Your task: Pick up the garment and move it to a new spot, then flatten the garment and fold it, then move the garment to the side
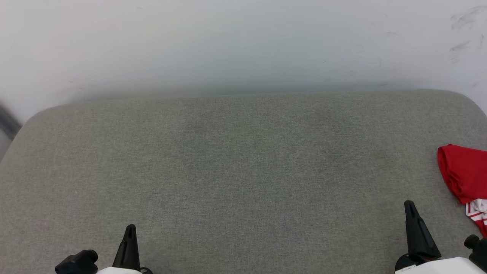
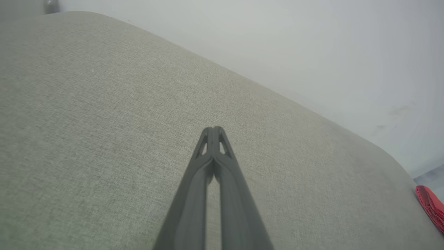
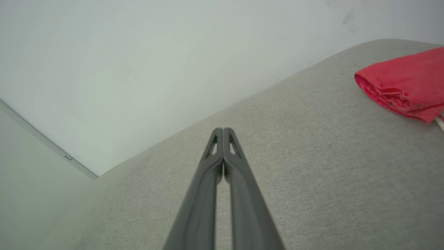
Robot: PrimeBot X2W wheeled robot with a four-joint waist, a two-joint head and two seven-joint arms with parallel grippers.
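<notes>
one red garment (image 1: 462, 171); two claws, the left claw (image 1: 130, 228) and the right claw (image 1: 409, 204); one grey cushion (image 1: 243, 171).

The red shirt (image 1: 463, 173) lay gathered in a thick layered bundle at the far right edge of the grey upholstered seat (image 1: 243, 171), plain red uppermost, a bit of white red-striped trim showing at its near end.

Head cam down, wrist cams low; share cushion (image 1: 243, 171), garment (image 1: 462, 171).
</notes>
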